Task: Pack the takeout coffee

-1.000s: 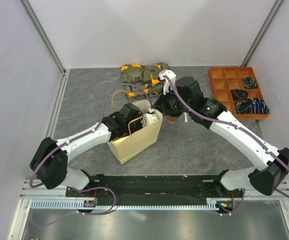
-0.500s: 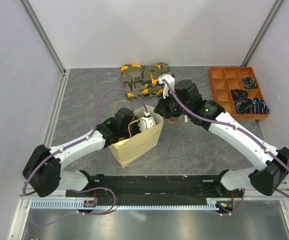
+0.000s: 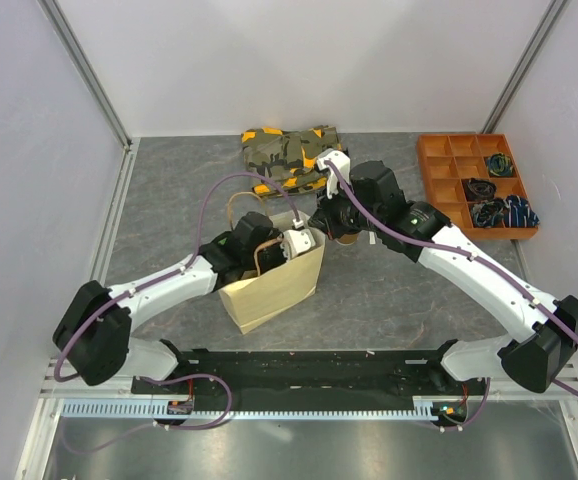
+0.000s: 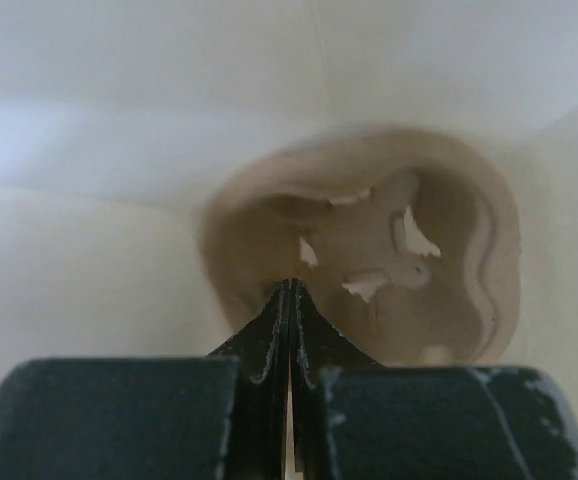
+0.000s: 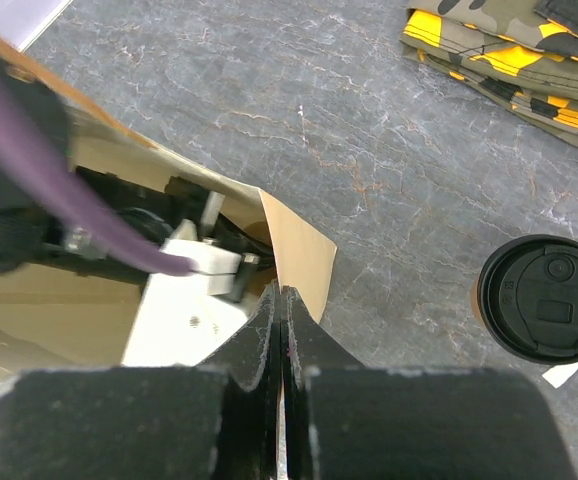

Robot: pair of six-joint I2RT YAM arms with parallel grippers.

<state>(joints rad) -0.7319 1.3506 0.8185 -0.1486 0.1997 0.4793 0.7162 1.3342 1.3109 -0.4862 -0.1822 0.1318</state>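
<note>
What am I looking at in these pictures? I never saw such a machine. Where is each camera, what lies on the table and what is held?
These are two robot arms, left and right, bolted at the near edge of a table. One picture is from above and behind them; the others are from a camera on each wrist. On it are a paper bag, a coffee cup with a black lid, a camouflage cloth and an orange compartment box. The left arm's fingers are shut inside the bag, at a pulp cup tray; whether they grip it is unclear. The right arm's fingers are shut and appear to pinch the bag's rim. Nothing holds the cup.
</note>
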